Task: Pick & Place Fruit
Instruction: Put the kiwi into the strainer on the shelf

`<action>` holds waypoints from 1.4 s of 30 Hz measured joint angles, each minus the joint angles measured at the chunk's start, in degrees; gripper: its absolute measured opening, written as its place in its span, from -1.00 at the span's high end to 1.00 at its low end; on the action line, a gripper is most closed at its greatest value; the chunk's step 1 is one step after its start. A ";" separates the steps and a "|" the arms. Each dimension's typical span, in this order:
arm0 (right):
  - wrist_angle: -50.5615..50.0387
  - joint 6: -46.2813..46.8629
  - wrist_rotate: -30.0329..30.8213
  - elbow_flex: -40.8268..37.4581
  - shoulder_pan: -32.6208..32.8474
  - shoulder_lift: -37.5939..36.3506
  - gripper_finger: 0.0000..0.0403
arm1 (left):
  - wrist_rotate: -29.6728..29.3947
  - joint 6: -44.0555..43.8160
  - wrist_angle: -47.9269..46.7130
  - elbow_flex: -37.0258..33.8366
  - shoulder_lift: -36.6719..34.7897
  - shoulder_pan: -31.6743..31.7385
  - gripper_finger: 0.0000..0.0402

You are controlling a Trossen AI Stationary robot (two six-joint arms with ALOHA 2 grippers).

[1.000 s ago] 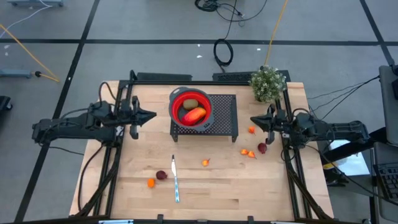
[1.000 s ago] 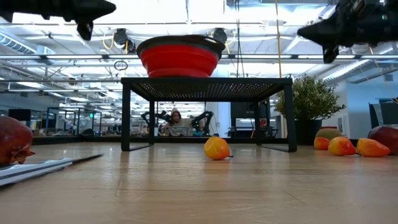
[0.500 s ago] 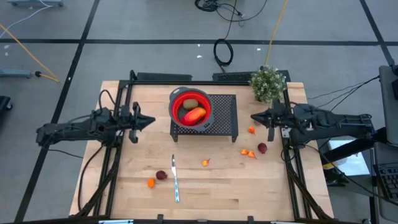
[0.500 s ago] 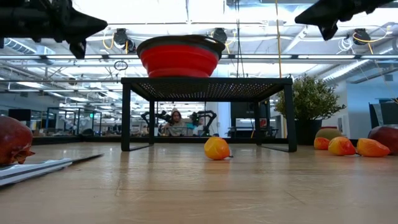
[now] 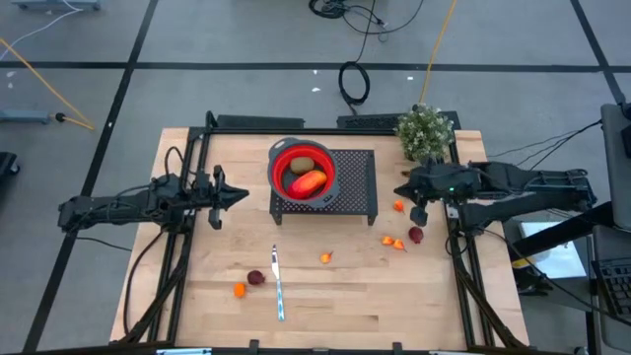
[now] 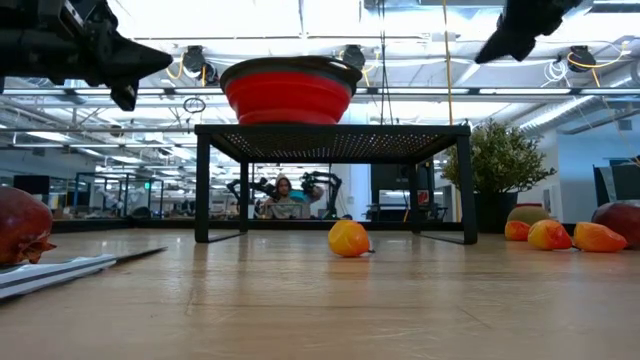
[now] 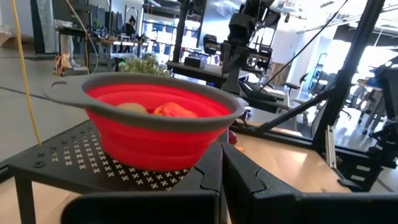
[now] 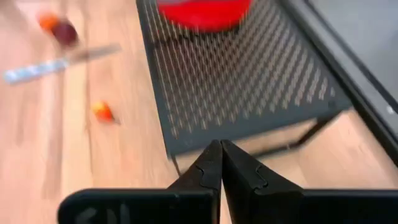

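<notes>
Grey floor (image 5: 246, 89) with dark seams surrounds the wooden table (image 5: 325, 296). Black cables (image 5: 355, 79) and a yellow cord (image 5: 39, 59) lie on it. Beyond the table: bright ceiling lights (image 6: 300, 20), workstations (image 6: 110, 195), a seated person (image 6: 285, 198).

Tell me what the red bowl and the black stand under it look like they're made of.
The red bowl looks like soft matte silicone with a grey rim; its stepped, ribbed wall suggests it collapses. The black stand looks like painted perforated sheet metal on thin legs, going by the regular hole pattern.
</notes>
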 joint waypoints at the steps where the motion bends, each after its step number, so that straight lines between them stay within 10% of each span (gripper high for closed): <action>1: -2.15 -0.02 -0.02 0.82 0.00 1.11 1.00 | 0.00 -0.01 0.01 -0.20 0.00 0.00 0.99; 16: -14.34 -16.11 0.06 3.17 0.00 9.06 1.00 | -0.02 0.43 -0.05 -0.56 0.00 0.00 0.90; 42: -14.76 -11.98 0.22 3.17 0.00 8.84 0.86 | -0.07 0.38 -0.11 -0.56 0.11 0.00 0.90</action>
